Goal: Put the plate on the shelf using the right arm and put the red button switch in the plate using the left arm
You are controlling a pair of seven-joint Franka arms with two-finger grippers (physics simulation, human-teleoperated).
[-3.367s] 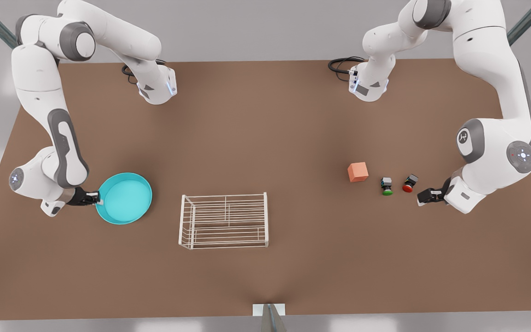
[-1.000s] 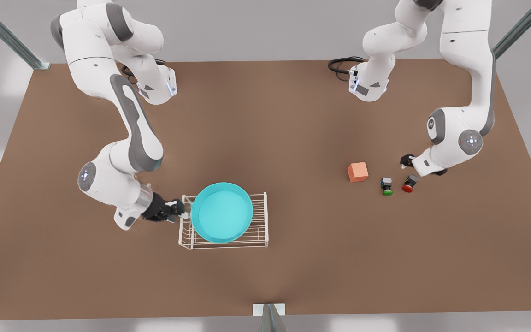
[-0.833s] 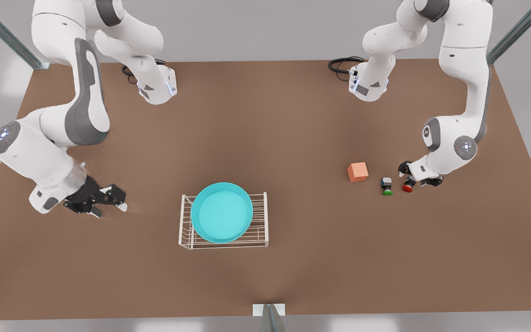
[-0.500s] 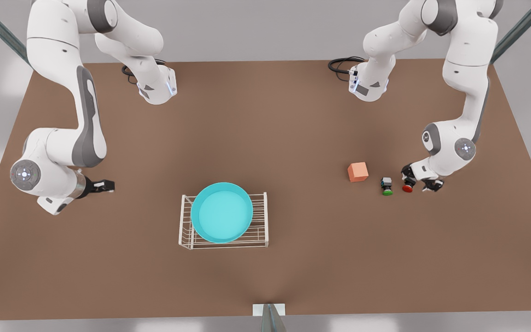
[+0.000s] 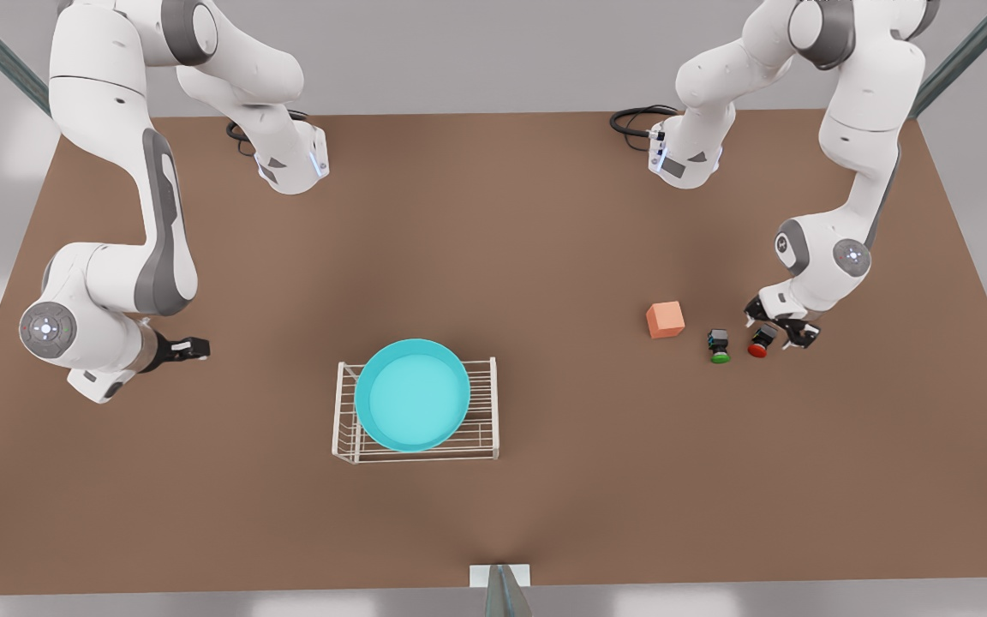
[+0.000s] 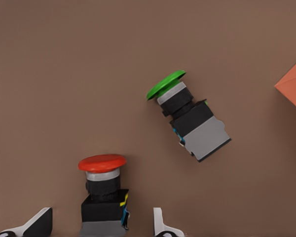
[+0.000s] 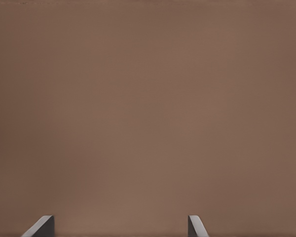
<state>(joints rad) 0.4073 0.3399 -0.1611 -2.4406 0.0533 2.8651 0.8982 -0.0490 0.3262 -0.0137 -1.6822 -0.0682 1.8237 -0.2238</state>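
Observation:
The turquoise plate (image 5: 412, 394) rests on top of the white wire shelf (image 5: 493, 416) at the table's front middle. The red button switch (image 5: 757, 343) lies on its side on the table at the front view's right. My left gripper (image 5: 776, 330) stands over it, open. In the left wrist view the switch's black body (image 6: 104, 210) sits between the two fingertips (image 6: 39, 224) with a gap on each side, its red cap pointing away. My right gripper (image 5: 194, 347) waits open above bare table at the front view's left, away from the shelf.
A green-capped switch (image 5: 720, 345) lies just beside the red one, toward the orange cube (image 5: 666, 319). In the left wrist view the green switch (image 6: 187, 118) and a corner of the cube (image 6: 293, 84) are close by. Both arm bases stand at the table's far edge.
The right gripper carried the plate onto the shelf, let go and drew back to the front view's left. The left gripper came over the red switch and now straddles its body.

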